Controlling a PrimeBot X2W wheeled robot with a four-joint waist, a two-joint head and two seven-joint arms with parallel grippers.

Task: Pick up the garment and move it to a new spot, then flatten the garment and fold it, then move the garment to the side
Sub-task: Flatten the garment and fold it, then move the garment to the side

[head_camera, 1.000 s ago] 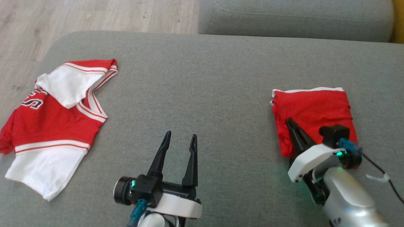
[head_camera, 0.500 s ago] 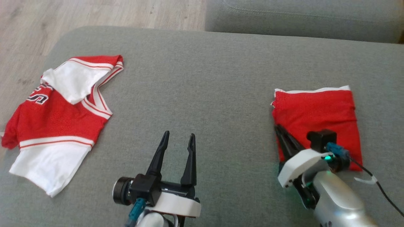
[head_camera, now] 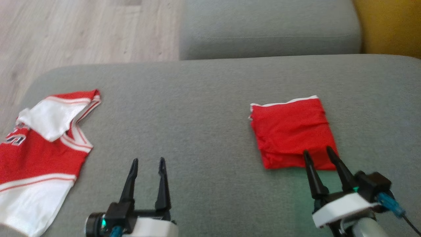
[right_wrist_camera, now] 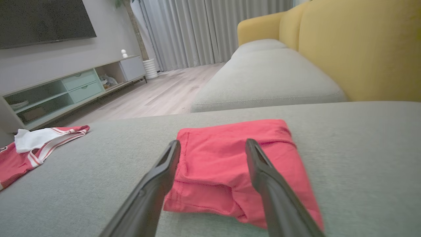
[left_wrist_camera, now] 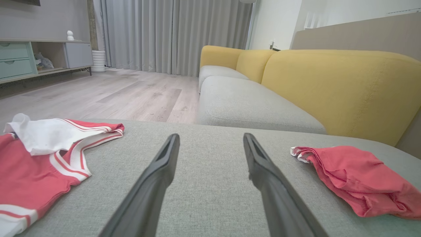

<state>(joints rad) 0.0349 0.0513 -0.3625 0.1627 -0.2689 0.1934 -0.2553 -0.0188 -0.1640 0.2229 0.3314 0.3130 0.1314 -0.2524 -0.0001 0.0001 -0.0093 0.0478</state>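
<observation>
Garment (head_camera: pixel 289 128) — red, folded, looks light and floppy — centre-right of frame on grey cushion (head_camera: pixel 210 98). Jaws of right gripper (head_camera: pixel 317 151) spread wide, empty, at its near edge; left gripper (head_camera: pixel 148 160) same. Best pinch all layers there.

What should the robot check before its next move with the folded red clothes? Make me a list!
1. The folded red garment lies flat on the grey cushion: ok.
2. The right gripper has open jaws at the garment's near edge, gripping nothing: ok.
3. The left gripper has open jaws over bare cushion: ok.
4. The red-and-white jersey lies well apart, far left: ok.
5. Jersey folded: not ok, it is spread and rumpled.
6. Right fingertips touching fabric: cannot tell.
</observation>
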